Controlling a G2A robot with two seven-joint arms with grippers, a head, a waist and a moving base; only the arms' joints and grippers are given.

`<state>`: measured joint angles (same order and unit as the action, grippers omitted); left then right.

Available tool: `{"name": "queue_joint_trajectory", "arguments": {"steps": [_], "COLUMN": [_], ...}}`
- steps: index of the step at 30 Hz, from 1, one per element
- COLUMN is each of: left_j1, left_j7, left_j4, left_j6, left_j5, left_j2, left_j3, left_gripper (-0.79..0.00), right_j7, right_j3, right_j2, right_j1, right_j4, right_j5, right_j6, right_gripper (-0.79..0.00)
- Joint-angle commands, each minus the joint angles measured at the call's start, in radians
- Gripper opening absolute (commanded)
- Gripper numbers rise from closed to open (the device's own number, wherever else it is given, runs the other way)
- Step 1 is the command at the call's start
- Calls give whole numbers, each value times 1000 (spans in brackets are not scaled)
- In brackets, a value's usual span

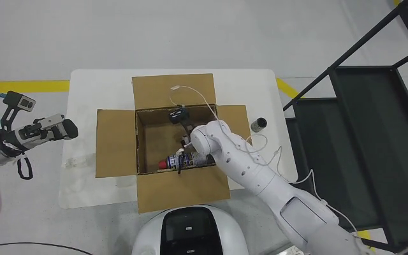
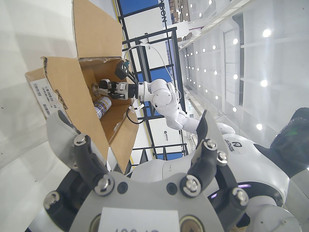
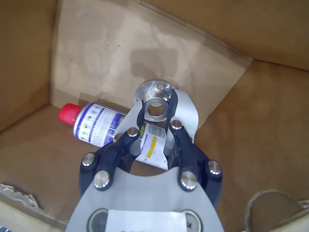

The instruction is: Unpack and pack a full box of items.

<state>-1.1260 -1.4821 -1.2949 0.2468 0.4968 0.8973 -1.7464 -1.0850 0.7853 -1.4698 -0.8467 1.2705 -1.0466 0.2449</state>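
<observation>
Apparently unpacking: right hand (image 3: 156, 112) pinches a metal flange (image 3: 147, 89) inside the cardboard box (image 3: 217, 13), over a spray can (image 3: 96, 124); left hand (image 2: 130, 119) spread. Next: open and grip again.

- The right gripper (image 3: 156, 109) and the metal ring (image 3: 147, 89) it clamps hide the bottom end of the spray can (image 3: 96, 124) from us.
- From above, the right arm (image 1: 242, 159) covers part of that can.
- Small cylinder (image 1: 259, 124) on the table (image 1: 95, 83): too tiny for us to tell what it is.
</observation>
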Motion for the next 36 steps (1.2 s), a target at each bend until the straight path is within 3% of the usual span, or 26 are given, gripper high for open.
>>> {"name": "queue_joint_trajectory", "arguments": {"steps": [1,18,19,21,22,28,32,34,36], "left_j1": [0,0,0,0,0,0,0,0,0], "left_j7": [0,0,0,0,0,0,0,0,0], "left_j4": [0,0,0,0,0,0,0,0,0], "left_j6": [0,0,0,0,0,0,0,0,0], "left_j5": [0,0,0,0,0,0,0,0,0], "left_j2": [0,0,0,0,0,0,0,0,0], "left_j3": [0,0,0,0,0,0,0,0,0], "left_gripper": [0,0,0,0,0,0,0,0,0], "right_j7": [5,93,97,96,97,107,110,113,115], "right_j3": [7,-67,-68,-69,-68,-69,-70,-69,-68], "right_j2": [2,-66,-69,-74,-77,-92,-98,-101,-104], "right_j1": [-8,62,65,72,76,92,96,97,97], "right_j4": [-6,-218,-228,-249,-260,-299,-313,-320,-326], "right_j5": [-15,30,33,42,47,65,66,66,66], "right_j6": [5,22,21,16,13,7,5,6,6], "right_gripper": [-785,-785,-677,-668,-613,-579,-637,-779,-785]}}
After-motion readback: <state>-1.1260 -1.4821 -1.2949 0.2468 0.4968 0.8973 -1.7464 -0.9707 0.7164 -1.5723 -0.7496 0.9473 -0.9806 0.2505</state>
